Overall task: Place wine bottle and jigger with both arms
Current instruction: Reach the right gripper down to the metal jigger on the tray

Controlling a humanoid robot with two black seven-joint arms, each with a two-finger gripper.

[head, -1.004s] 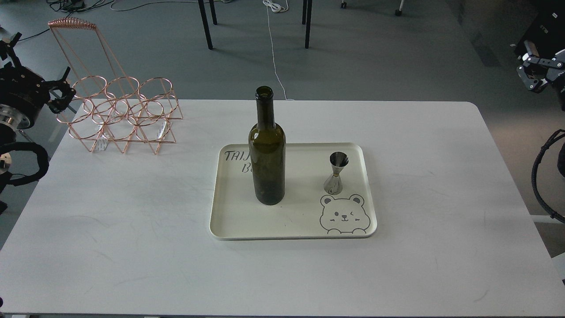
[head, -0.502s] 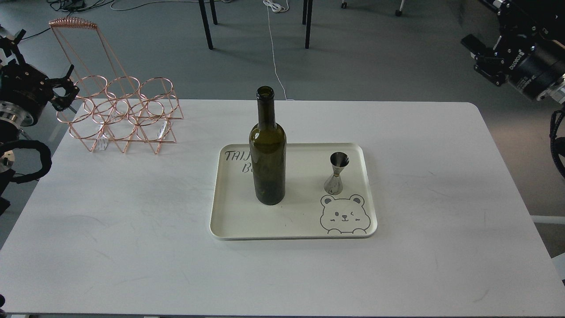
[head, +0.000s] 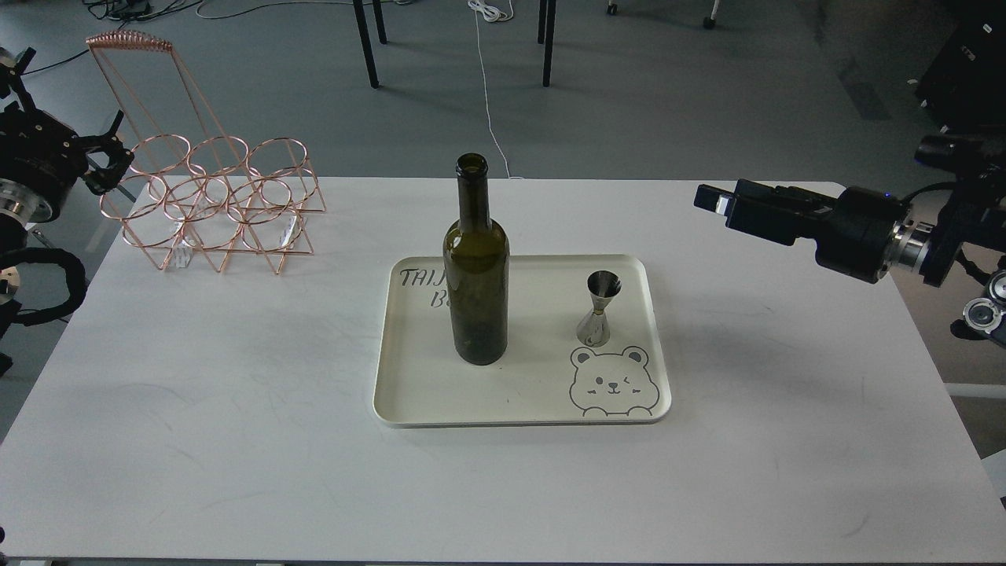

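The dark olive-green wine bottle (head: pixel 476 267) stands upright on the left half of a cream tray (head: pixel 409 393). The silver jigger (head: pixel 599 308) stands upright on the tray's right half, just above a bear drawing. My left gripper (head: pixel 110 157) hangs off the table's far left edge, next to the copper rack, its two fingers spread and empty. My right gripper (head: pixel 717 203) reaches in from the right above the table's far right part. It points left, well to the right of the jigger and above it. It is seen side-on, so its fingers overlap.
A copper wire bottle rack (head: pixel 216 204) stands at the table's far left corner. The white table (head: pixel 236 440) ends in a rounded corner at the far right. Chair legs and cables lie on the floor beyond.
My right arm has swung down and left, from off the table's far right to above its right part. My left gripper has barely shifted. Bottle and jigger have not moved.
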